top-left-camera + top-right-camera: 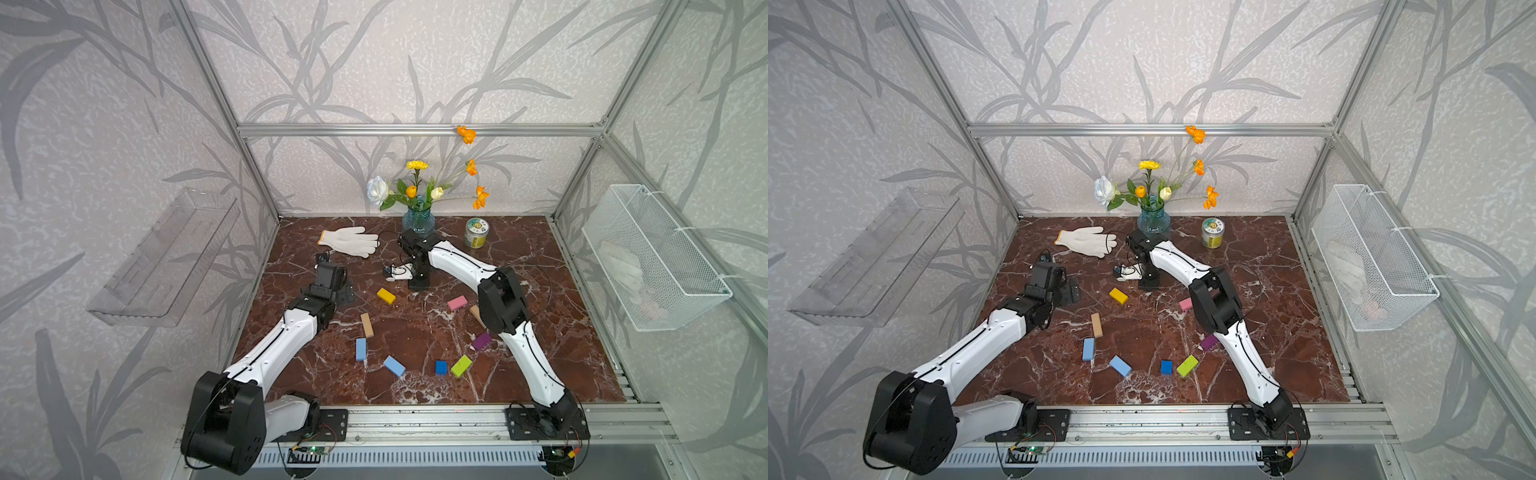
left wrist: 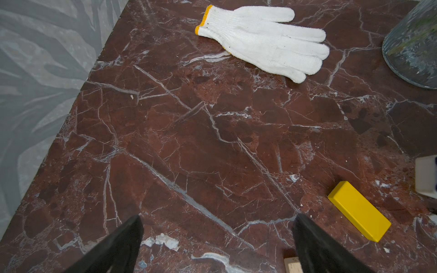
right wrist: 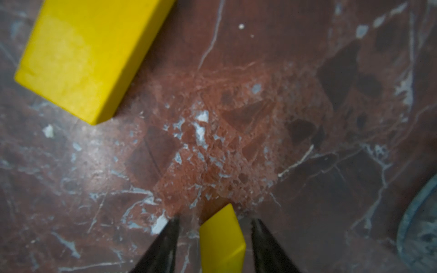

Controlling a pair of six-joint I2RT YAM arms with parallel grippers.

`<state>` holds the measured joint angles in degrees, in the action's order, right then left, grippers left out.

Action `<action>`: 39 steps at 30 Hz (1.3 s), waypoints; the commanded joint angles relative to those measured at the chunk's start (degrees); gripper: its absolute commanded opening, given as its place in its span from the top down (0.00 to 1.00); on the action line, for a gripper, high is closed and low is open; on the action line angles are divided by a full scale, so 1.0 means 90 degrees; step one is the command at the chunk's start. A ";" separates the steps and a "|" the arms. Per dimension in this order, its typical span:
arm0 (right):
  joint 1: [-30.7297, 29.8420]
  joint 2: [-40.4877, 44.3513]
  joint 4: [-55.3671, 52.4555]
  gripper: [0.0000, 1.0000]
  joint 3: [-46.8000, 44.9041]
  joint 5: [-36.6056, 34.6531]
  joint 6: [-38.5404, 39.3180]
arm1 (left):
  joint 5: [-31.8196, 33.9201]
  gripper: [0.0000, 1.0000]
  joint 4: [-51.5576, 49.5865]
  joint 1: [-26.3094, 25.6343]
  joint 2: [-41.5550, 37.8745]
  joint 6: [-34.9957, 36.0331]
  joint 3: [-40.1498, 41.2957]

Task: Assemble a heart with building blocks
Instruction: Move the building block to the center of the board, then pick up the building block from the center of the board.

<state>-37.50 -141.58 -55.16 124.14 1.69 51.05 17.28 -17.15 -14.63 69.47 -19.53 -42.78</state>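
The building blocks lie apart on the marble in a loose heart outline: yellow, tan, two light blue, dark blue, lime, purple and pink. A second tan one is half hidden by my right arm. My right gripper points down at the outline's far middle. It is open, and a small yellow wedge lies between its fingers with a gap on each side. The yellow brick is close by. My left gripper hovers open and empty beside the yellow brick.
A white glove lies at the back left. A blue glass vase of flowers stands right behind my right wrist, and a small can is to its right. A wire basket hangs on the right wall.
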 commanded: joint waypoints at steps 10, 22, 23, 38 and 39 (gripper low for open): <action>0.0033 -0.0143 0.0073 0.04 0.0213 -0.0076 -0.0087 | 0.0082 0.00 -0.0016 -0.0044 -0.0082 0.0054 0.0086; 0.0023 0.1188 0.0135 0.01 0.0651 -0.0259 -0.1012 | -0.0123 0.00 -0.0030 -0.0122 0.0024 0.0146 -0.0002; 0.0026 0.1378 0.0207 0.01 0.0636 -0.0463 -0.1242 | -0.0106 0.00 -0.0122 -0.0172 0.0115 0.0200 -0.0082; 0.1185 0.2662 -0.2509 0.56 -0.0477 -0.0172 -0.7879 | -0.1076 0.02 -0.0771 -0.0704 0.2204 -0.0892 -0.1658; 0.1188 0.2859 -0.2361 0.55 -0.0836 -0.0075 -0.8166 | -0.1152 0.03 -0.0933 -0.0750 0.2389 -0.0990 -0.1853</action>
<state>-25.45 -117.80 -69.41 121.93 -5.45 -9.67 9.39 -21.50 -20.36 88.44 -24.73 -55.88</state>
